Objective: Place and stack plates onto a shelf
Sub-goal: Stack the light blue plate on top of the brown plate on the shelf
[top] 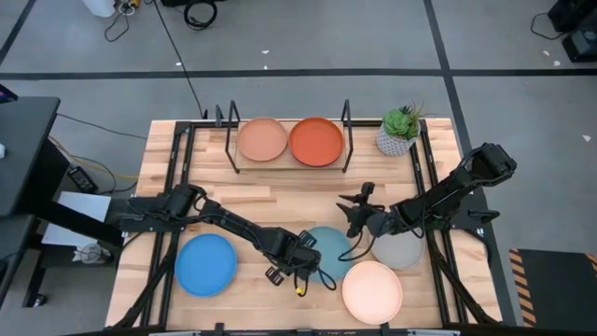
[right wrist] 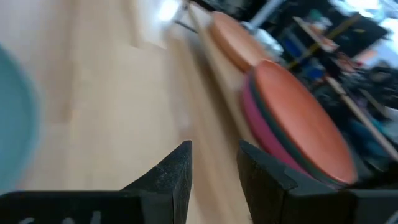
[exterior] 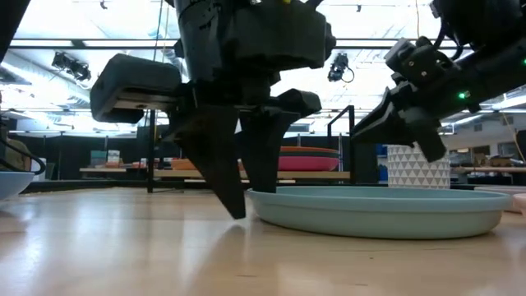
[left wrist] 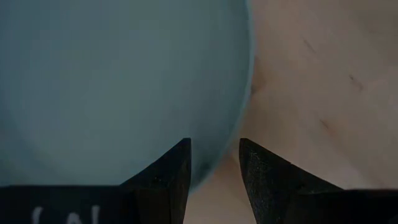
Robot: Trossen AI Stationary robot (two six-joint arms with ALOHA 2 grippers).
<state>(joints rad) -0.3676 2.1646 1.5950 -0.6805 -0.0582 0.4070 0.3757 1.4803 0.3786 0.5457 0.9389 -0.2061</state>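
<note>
Wooden desk (top: 252,201) with black rails carries the shelf (top: 289,166) at its far edge, holding a peach plate (top: 262,140) and an orange plate (top: 316,142) stacked on others. Left arm reaches across the near desk; left gripper (exterior: 243,185) points down, tips near the surface, jaws part-open and straddling the left rim of the light turquoise plate (exterior: 378,210), not clamped. Right gripper (top: 353,217) hovers above the desk just beyond that plate, jaws part-open, holding nothing. Blue plate (top: 205,264), grey plate (top: 403,250) and cream plate (top: 372,291) lie on the desk.
</note>
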